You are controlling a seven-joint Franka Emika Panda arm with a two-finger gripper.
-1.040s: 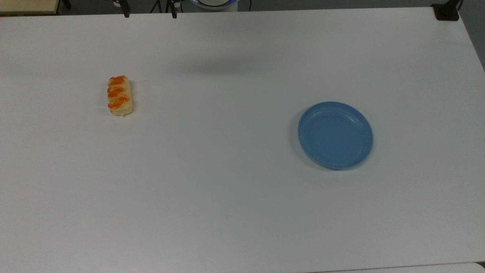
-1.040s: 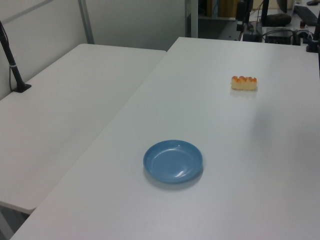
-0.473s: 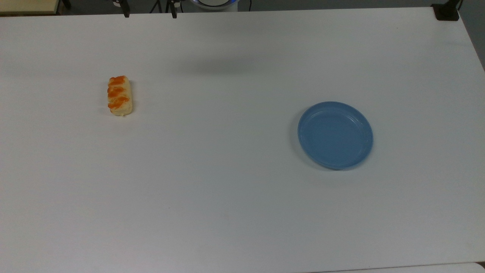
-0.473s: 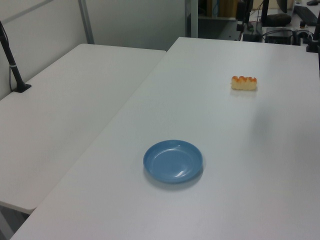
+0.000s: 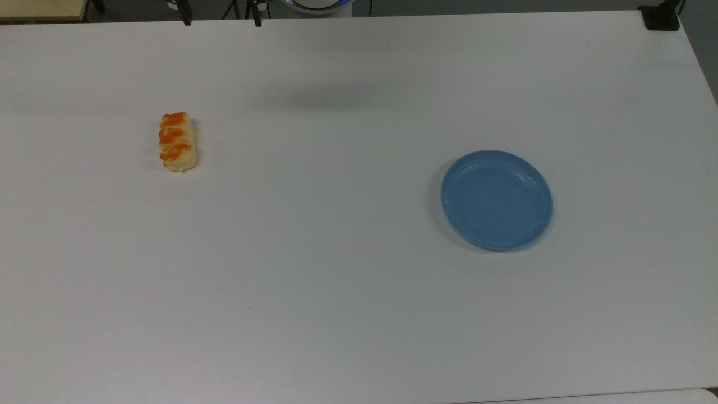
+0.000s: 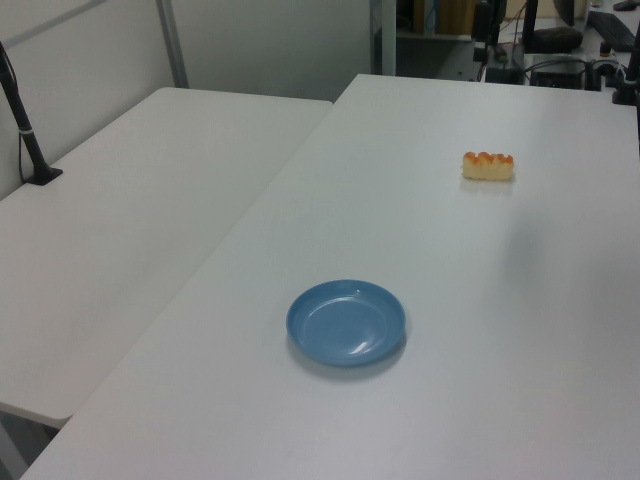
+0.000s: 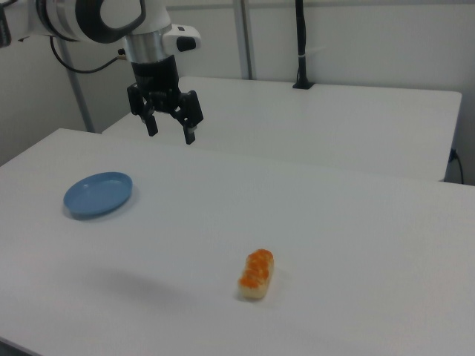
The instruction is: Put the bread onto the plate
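1. The end effector (image 7: 170, 134) hangs high above the white counter (image 5: 336, 280), fingers spread wide, gripping nothing
2. The bread (image 5: 177, 141) lies on the counter, well apart from the blue plate (image 5: 496, 200)
3. The plate holds nothing

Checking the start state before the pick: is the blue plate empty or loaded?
Empty. The round blue plastic plate shows only its bare inside; the pale-yellow, orange-glazed bread roll lies apart on the white table.

White Franka arm, black gripper

Above the gripper (image 7: 170, 133), glossy white links are showing black joint rings and a dark cable.
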